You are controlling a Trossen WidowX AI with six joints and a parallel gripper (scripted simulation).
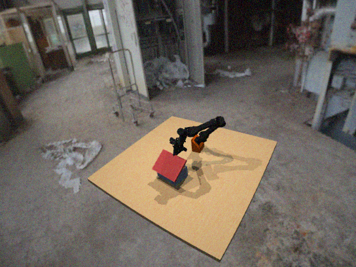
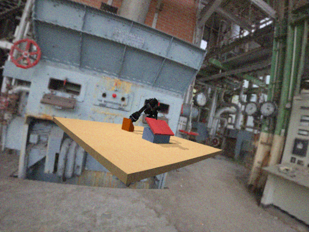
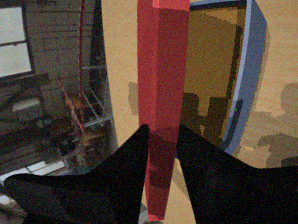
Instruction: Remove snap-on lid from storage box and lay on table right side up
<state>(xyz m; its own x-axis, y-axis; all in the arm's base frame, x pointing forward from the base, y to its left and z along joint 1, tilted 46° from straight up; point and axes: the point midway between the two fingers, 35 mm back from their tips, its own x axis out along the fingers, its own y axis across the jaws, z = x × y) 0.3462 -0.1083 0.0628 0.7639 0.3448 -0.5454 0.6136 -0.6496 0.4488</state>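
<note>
The red lid (image 1: 170, 165) (image 2: 159, 127) (image 3: 161, 75) is tilted steeply over the blue storage box (image 1: 171, 182) (image 2: 156, 138) (image 3: 256, 45). Its edge on the arm's side is raised and its far edge is low, by the box's far side. My gripper (image 1: 175, 154) (image 3: 161, 129) is shut on the raised edge of the lid. In the wrist view the lid's edge runs between the two black fingers, and the box's open inside shows to its right. The box stands upright on the table (image 1: 209, 222) (image 2: 113, 153). Whether the lid's low edge touches the box is hard to tell.
The arm's orange block-like base (image 1: 197, 144) (image 2: 127, 124) stands on the table, behind the box. The arm reaches over from the back of the table. The table's edges drop to the floor on all sides seen.
</note>
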